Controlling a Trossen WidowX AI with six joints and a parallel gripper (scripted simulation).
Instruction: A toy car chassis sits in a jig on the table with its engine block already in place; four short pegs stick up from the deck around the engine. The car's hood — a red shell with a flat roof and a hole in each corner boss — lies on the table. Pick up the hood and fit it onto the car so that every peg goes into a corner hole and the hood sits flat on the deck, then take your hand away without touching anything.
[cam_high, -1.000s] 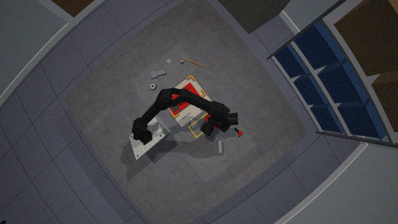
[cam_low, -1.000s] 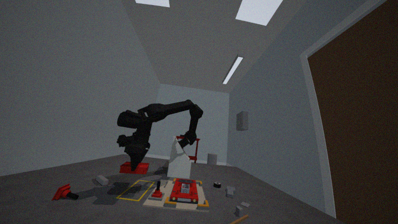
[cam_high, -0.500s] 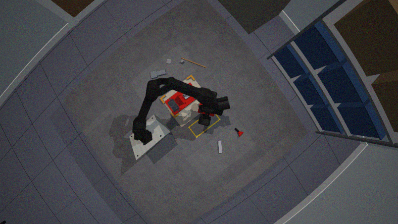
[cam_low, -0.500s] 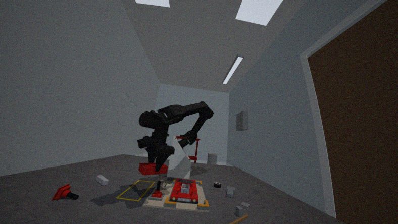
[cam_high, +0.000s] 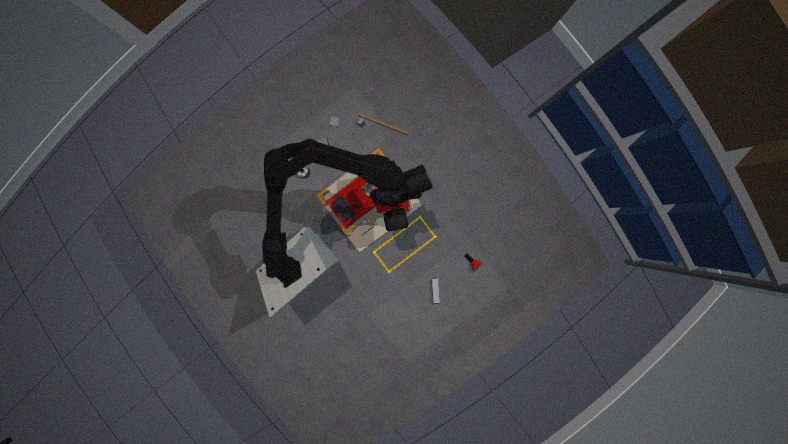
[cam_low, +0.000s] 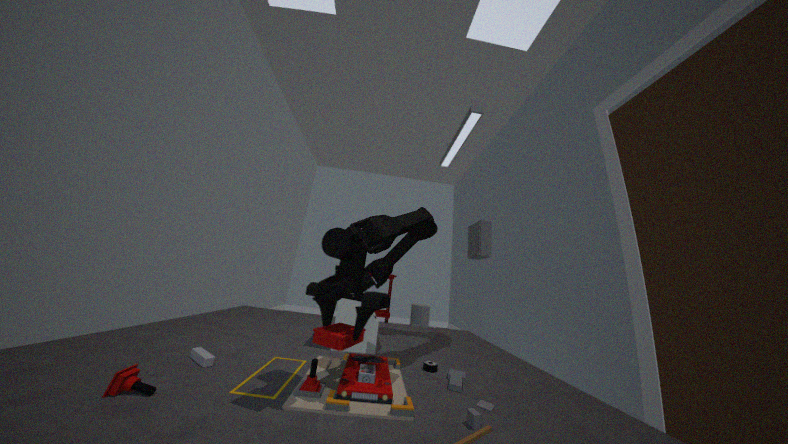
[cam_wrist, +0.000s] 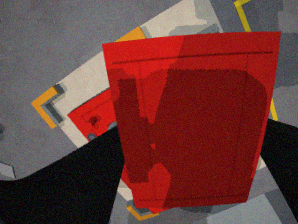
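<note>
The red hood is held in the air, roof up, above the jig side of the table. My gripper is shut on its two sides. The red chassis sits in the jig board between orange corners. In the wrist view the hood is turned relative to the board and covers much of the chassis. The grey engine block shows on the deck. The pegs and the hood's holes cannot be made out.
A small red piece with a black post stands on the board beside the chassis. A yellow outline, a red piece with a black handle, a white block and an orange stick lie around.
</note>
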